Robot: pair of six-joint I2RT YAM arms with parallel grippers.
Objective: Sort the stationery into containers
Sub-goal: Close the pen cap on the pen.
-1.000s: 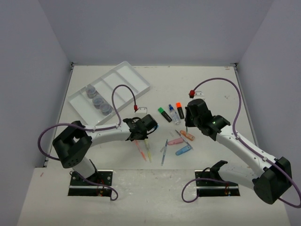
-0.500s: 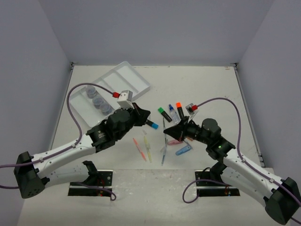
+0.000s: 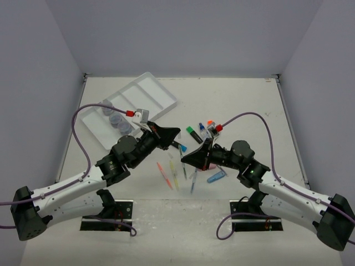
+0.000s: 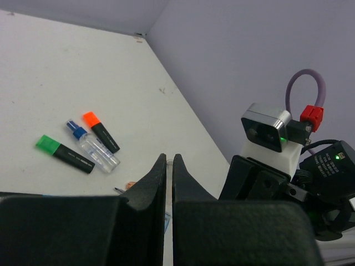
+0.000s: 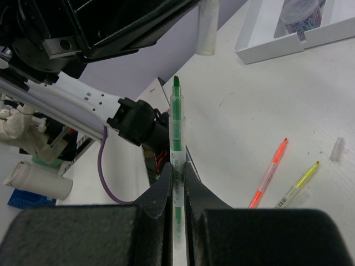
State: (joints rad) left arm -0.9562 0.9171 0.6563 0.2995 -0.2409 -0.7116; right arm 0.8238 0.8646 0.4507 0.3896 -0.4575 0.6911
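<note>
My right gripper (image 5: 177, 166) is shut on a thin green pen (image 5: 176, 119) that points up out of its jaws. In the top view the right gripper (image 3: 185, 159) is raised over the table's middle. My left gripper (image 3: 176, 132) faces it from close by, shut on a small clear pen cap (image 5: 206, 26). The cap shows as a thin clear sliver (image 4: 169, 164) between the left gripper's (image 4: 169, 158) jaws. The white tray (image 3: 162, 95) lies at the back left with clear round jars (image 3: 115, 117) in one compartment.
A green-capped highlighter (image 3: 193, 133), a blue-capped bottle (image 3: 204, 132) and an orange-capped highlighter (image 3: 211, 126) lie side by side mid-table. An orange pen (image 3: 165, 175) and a yellow pen (image 3: 173, 173) lie near the front. A blue oblong piece (image 3: 216, 177) lies under the right arm.
Both arms have lifted off the table and swung toward each other. The right gripper now carries the green pen to the left. The left gripper has risen with the clear cap.
</note>
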